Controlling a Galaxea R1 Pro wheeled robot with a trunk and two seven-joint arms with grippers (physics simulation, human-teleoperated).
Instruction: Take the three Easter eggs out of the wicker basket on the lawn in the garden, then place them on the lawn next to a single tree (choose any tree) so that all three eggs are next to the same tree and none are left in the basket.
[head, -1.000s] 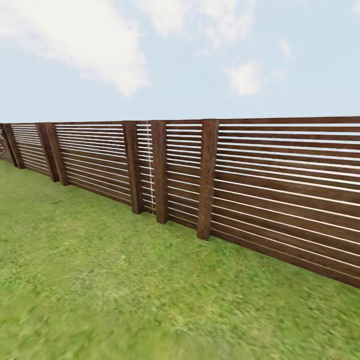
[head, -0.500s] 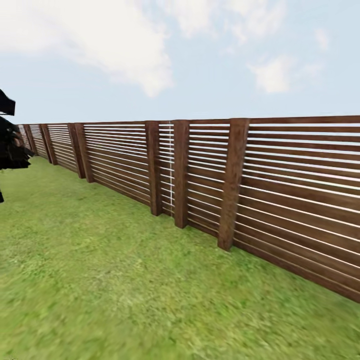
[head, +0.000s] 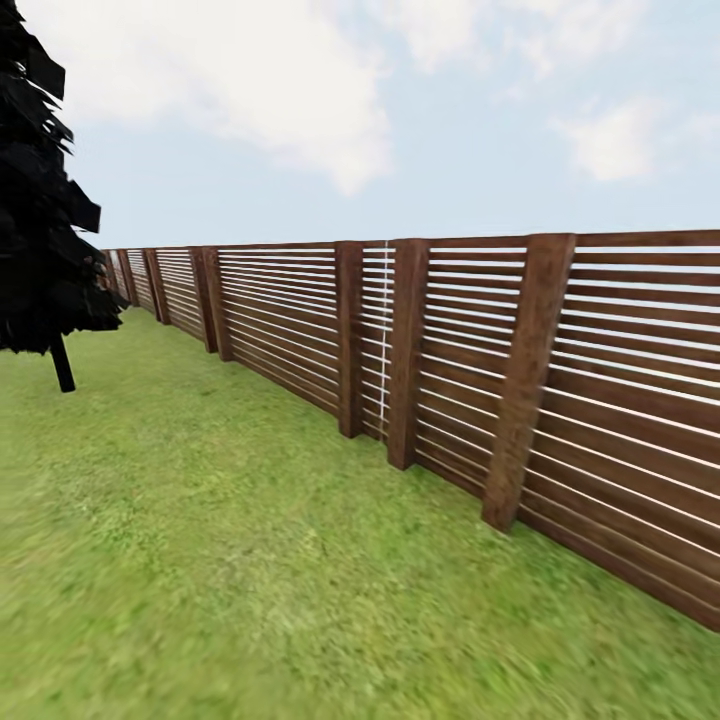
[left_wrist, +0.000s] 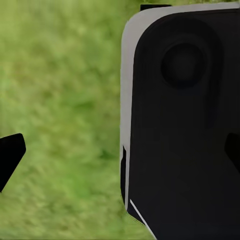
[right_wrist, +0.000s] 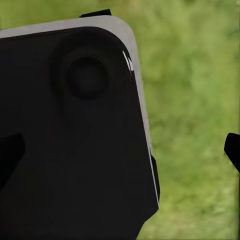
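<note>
**Lawn, fence and a dark tree**

From the head we see the mottled green lawn (head: 250, 560) running up to a brown slatted wooden fence (head: 450, 360), with a near-black tree on a thin black trunk (head: 45, 200) at the left edge.

At our left wrist, a black, grey-edged robot panel (left_wrist: 185, 130) hangs over blurred grass; both dark fingertips (left_wrist: 10, 155) sit far apart, jaws released.

Our right wrist view matches: a like panel (right_wrist: 75, 140) over grass, fingertips (right_wrist: 232, 147) spread, jaws released.

left tool (left_wrist: 120, 155) open, right tool (right_wrist: 122, 150) open
</note>
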